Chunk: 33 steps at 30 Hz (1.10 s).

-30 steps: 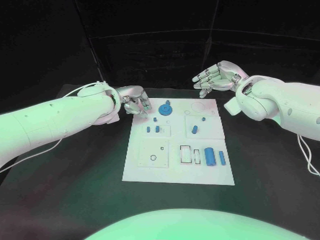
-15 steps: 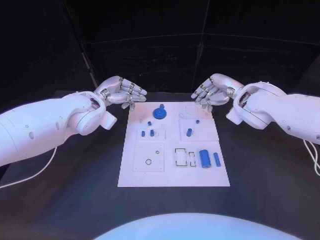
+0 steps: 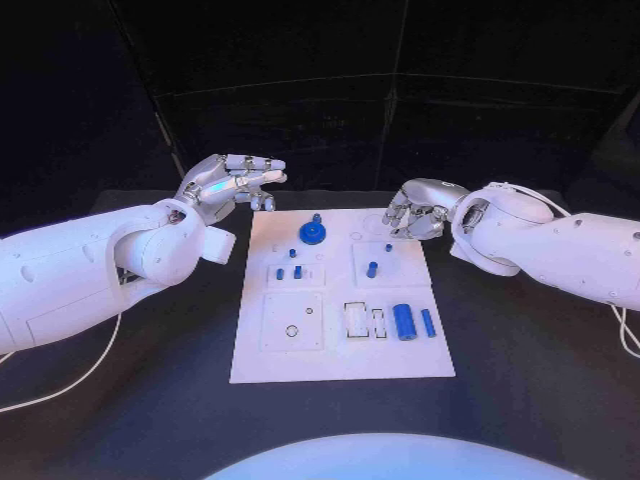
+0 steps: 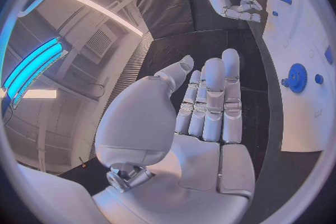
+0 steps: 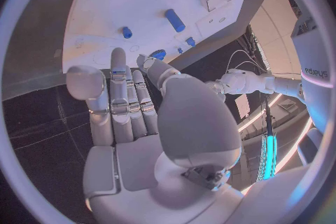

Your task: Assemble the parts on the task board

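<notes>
1. Board (image 3: 342, 350), white, lies lengthwise mid-table (image 3: 551, 380), its short near edge toward the robot; bare black table shows along both long sides and past the near edge.
2. Left hand (image 3: 234, 186) is raised off the board's far left corner, over the table rather than the plate. Fingers straight and side by side, thumb apart, palm bare: it holds nothing. The left wrist view confirms this (image 4: 203, 106).
3. Right hand (image 3: 414, 212) is at the board's far right corner, over its edge. Fingers extended together, thumb out to one side, nothing between them (right wrist view (image 5: 133, 106)).
4. Gear (image 3: 313, 233), blue and toothed, sits at the far end of the board between the two hands, apart from both. Also seen in the left wrist view (image 4: 297, 78).
5. Small blue pegs (image 3: 287, 272) stand in the left middle panel; two pegs (image 3: 372, 269) in the right middle panel.
6. Cylinder (image 3: 405, 321), blue and thick, lies near the board's right edge, with a thinner blue bar (image 3: 428, 322) just beside it on the outer side. White rectangular slots (image 3: 356, 320) just left of them.
7. Writing: dark letters on the robot's body in the right wrist view, too small to read with confidence.
</notes>
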### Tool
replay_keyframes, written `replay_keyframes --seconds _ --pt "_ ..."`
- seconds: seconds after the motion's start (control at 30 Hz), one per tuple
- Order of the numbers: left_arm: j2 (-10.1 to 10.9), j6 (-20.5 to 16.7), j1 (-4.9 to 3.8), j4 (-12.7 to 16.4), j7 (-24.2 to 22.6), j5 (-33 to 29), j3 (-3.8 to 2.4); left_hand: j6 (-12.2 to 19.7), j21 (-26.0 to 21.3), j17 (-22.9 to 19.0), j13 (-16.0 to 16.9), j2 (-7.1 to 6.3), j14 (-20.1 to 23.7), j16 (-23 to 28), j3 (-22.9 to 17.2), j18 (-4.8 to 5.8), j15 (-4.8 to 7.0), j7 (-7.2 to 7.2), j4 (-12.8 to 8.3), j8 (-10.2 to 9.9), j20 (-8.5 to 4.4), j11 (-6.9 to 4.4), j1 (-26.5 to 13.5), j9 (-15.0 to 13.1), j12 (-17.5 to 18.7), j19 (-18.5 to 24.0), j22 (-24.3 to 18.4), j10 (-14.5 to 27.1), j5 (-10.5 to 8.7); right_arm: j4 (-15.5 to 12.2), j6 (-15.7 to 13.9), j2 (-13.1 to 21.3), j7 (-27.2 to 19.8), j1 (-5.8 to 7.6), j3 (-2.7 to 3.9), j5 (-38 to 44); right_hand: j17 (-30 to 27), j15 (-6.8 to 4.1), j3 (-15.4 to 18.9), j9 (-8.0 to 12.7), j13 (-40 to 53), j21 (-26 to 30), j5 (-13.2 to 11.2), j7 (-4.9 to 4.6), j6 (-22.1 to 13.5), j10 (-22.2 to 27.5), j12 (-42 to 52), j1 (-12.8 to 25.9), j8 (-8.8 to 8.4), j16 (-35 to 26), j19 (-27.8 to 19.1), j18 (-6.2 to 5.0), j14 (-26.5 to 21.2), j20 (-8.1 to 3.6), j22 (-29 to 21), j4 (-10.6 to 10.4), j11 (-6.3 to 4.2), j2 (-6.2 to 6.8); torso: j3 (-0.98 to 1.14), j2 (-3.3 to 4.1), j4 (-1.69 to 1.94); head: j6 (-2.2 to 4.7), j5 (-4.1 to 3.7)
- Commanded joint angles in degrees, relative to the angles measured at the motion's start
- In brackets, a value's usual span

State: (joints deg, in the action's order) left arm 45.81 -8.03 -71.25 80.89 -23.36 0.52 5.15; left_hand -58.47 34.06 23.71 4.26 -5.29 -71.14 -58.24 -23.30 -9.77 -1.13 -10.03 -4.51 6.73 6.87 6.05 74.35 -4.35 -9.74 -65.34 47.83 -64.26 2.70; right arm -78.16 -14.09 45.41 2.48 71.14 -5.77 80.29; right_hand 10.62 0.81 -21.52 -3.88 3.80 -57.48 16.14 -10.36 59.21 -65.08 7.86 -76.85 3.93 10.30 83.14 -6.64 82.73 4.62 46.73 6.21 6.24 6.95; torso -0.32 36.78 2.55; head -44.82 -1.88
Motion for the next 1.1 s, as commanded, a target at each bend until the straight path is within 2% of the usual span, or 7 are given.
replay_keyframes --seconds 0.03,0.1,0.13,0.33,0.47,0.73,1.1 --pt "0.14 1.04 -0.04 0.55 -3.16 -3.77 -0.04 0.13 -0.47 -0.18 -0.11 0.43 0.35 0.50 0.29 -0.71 -0.01 -0.06 -0.14 0.25 0.13 0.04 0.26 0.07 -0.24 0.49 -0.19 0.65 0.21 0.32 2.09 -0.29 3.25 -0.22 0.04 6.58 0.21 0.02 -0.38 0.16 -0.02 -2.26 -1.48 -0.22 -1.39 0.69 -0.43 0.20 -0.45 -0.43 -0.44 0.98 0.70 0.03 2.51 0.02 0.13 0.66 0.04 0.12 0.01 0.40 -0.06" --pt "0.18 1.20 -0.03 0.74 -3.40 -3.86 -0.04 0.14 -0.69 -0.33 -0.14 0.42 0.50 0.71 0.38 -0.70 -0.04 -0.06 -0.24 0.26 0.14 0.08 0.43 0.07 -0.23 0.58 -0.34 0.85 0.20 0.47 2.88 -0.46 3.57 -0.54 0.04 6.90 0.33 0.13 -0.40 0.15 -0.02 -3.17 -2.54 -0.36 -2.00 1.05 -0.57 0.27 -0.39 -0.57 -0.64 1.00 0.77 0.09 3.43 -0.05 0.22 0.87 0.02 0.14 0.08 0.56 -0.15" --pt "0.19 1.25 -0.02 0.81 -3.49 -3.88 -0.04 0.16 -0.78 -0.38 -0.15 0.43 0.57 0.80 0.42 -0.69 -0.05 -0.07 -0.27 0.26 0.15 0.09 0.48 0.08 -0.22 0.62 -0.40 0.94 0.20 0.50 3.15 -0.52 3.65 -0.66 0.04 6.99 0.39 0.20 -0.34 0.13 -0.04 -3.44 -2.83 -0.51 -2.17 1.29 -0.67 0.36 -0.36 -0.63 -0.79 0.99 0.81 0.15 3.66 -0.11 0.33 1.01 0.04 0.05 0.01 0.56 -0.13" --pt "0.12 1.44 -0.01 1.15 -3.81 -3.96 -0.04 0.20 -1.01 -0.53 -0.17 0.46 0.68 0.98 0.51 -0.69 -0.08 -0.09 -0.39 0.27 0.17 0.13 0.70 0.09 -0.24 0.68 -0.55 1.14 0.21 0.73 4.28 -0.95 3.97 -1.24 0.04 7.28 0.69 0.42 0.09 0.03 0.01 -4.58 -3.88 -0.84 -2.68 2.05 -0.81 0.51 -0.25 -0.98 -1.64 0.87 1.00 0.54 4.64 -0.45 0.62 1.44 0.14 0.03 -0.06 0.30 0.04" --pt "-0.03 1.83 0.03 1.31 -3.88 -3.98 -0.04 0.26 -1.05 -0.55 -0.17 0.47 0.43 0.86 0.51 -0.71 -0.04 -0.11 -0.68 0.27 0.14 0.12 1.14 0.10 -0.32 0.52 -0.61 1.22 0.21 0.96 4.75 -1.26 3.95 -1.68 0.05 7.09 0.87 0.43 0.09 -0.05 0.03 -5.25 -4.03 -0.83 -2.54 2.23 -0.74 0.27 -0.12 -1.20 -2.11 0.73 1.08 0.77 5.23 -0.57 0.61 1.30 0.11 -0.01 -0.02 0.12 0.10" --pt "-0.13 1.66 0.09 1.18 -3.94 -3.98 -0.04 0.35 -1.08 -0.57 -0.18 0.40 0.37 0.84 0.58 -0.71 -0.05 -0.16 -0.81 0.24 0.13 0.15 1.29 0.12 -0.34 0.47 -0.64 1.32 0.21 1.15 4.19 -1.68 3.74 -2.19 0.05 6.77 1.11 0.27 -0.90 -0.19 0.09 -6.87 -3.83 -0.54 -1.78 1.68 -0.30 -0.64 0.11 -1.61 -2.44 0.58 1.03 1.10 6.93 -0.46 0.35 0.67 0.22 0.16 -0.07 0.02 0.35" --pt "-0.43 1.74 0.10 0.75 -3.85 -3.98 -0.04 0.37 -1.08 -0.58 -0.18 0.39 0.37 0.83 0.59 -0.70 -0.05 -0.17 -0.83 0.23 0.13 0.16 1.31 0.12 -0.34 0.46 -0.64 1.34 0.21 2.14 4.10 -2.39 4.04 -2.36 0.05 6.59 1.58 0.19 -3.15 -0.18 0.01 -8.69 -4.64 -0.36 -1.08 1.15 -0.04 -0.99 0.03 -2.08 -3.09 0.31 1.09 1.69 8.73 -0.66 0.18 0.08 0.15 0.09 0.04 -0.17 0.23"
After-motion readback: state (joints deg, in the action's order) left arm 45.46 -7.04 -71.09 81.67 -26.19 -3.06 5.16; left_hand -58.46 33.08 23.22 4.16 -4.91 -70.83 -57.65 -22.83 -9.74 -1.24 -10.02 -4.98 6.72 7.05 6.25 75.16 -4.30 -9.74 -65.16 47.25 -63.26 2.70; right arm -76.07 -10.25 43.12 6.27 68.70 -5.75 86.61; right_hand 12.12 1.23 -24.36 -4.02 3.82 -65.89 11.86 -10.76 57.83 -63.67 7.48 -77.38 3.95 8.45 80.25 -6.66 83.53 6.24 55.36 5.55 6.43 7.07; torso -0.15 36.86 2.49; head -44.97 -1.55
